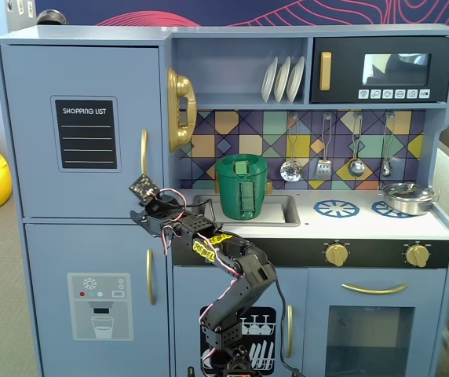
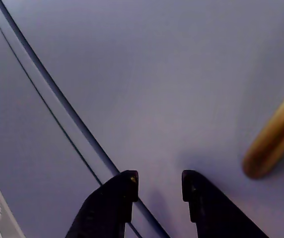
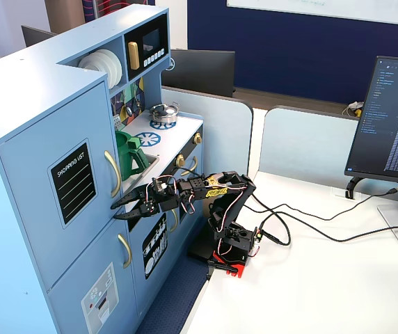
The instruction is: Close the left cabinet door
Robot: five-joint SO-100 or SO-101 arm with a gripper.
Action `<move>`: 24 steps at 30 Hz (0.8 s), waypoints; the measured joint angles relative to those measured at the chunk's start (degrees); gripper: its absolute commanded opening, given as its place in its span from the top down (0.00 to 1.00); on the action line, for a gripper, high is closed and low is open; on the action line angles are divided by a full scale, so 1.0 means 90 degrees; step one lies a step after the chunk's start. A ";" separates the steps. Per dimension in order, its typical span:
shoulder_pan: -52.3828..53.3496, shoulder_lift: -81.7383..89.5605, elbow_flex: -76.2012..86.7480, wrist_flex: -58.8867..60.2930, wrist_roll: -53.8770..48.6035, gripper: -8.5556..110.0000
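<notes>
The left cabinet door point(image 1: 83, 78) is light blue with a black "SHOPPING LIST" panel point(image 1: 87, 133) and a curved gold handle point(image 1: 144, 151). It looks flush with the cabinet front in both fixed views point(image 3: 39, 160). My gripper point(image 1: 136, 215) is open and empty, just in front of the door's lower right corner, below the handle. In the wrist view the gripper point(image 2: 158, 176) points at the door face point(image 2: 181, 74), close to the seam above the lower door, with the handle's end point(image 2: 276, 144) to the right. I cannot tell whether the tips touch the door. The gripper also shows from the side point(image 3: 117, 210).
The lower door with the dispenser graphic point(image 1: 99, 306) sits under the gripper. A gold toy phone point(image 1: 180, 110), a green can in the sink point(image 1: 242, 187) and a pot point(image 1: 407, 198) stand to the right. A monitor point(image 3: 394, 118) and cables point(image 3: 303, 229) lie on the desk.
</notes>
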 measured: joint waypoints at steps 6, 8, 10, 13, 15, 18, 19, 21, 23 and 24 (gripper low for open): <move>-0.0361 0.1006 0.0303 0.1445 0.0557 0.93; -0.0293 0.1426 0.0518 0.2207 0.0791 0.93; -0.0068 0.1875 0.0781 0.2939 0.1055 0.93; 0.0645 0.2568 0.1279 0.4209 0.1230 0.93; 0.1377 0.2910 0.1641 0.5127 0.1426 0.93; 0.2646 0.3232 0.2275 0.6035 0.1719 0.93; 0.3086 0.3350 0.2520 0.6211 0.1787 0.93; 0.3770 0.3672 0.3037 0.6475 0.2031 0.93; 0.4092 0.4063 0.3604 0.6719 0.2354 0.93; 0.4170 0.4248 0.3896 0.6787 0.2461 0.93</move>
